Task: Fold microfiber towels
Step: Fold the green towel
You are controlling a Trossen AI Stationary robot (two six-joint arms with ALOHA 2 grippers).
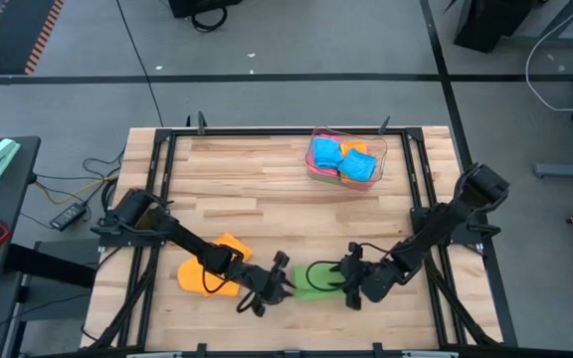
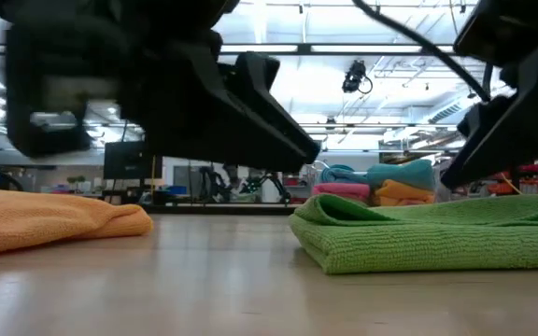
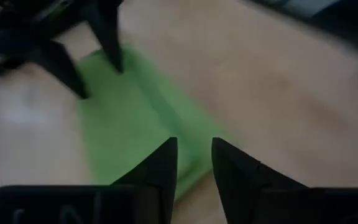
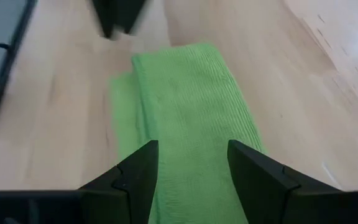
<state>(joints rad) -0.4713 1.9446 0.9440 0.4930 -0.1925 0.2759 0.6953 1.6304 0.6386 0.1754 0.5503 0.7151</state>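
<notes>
Green towel (image 1: 314, 280): lies folded on the wooden counter (image 1: 267, 189), near its front edge; the low view shows stacked layers with a rounded fold facing the orange towel.
Left claw (image 1: 285, 281): just beside the green towel, at the end that faces the orange towel; its fingers (image 3: 160, 168) stand a narrow gap apart above that end, and nothing is seen between them.
Right claw (image 1: 347, 279): at the opposite end of the green towel; its fingers (image 4: 138, 171) are partly open over the cloth, with no cloth pinched between them.
Orange towel (image 1: 210, 267): crumpled flat on the counter, on the left arm's side of the green towel and apart from it; part of the left arm crosses over it.
Clear tray (image 1: 346, 159): well apart from the green towel, near the counter's far edge.
Tray contents: sky blue towels (image 1: 333, 159) on top, with pink and orange cloth showing beneath in the low view.
</notes>
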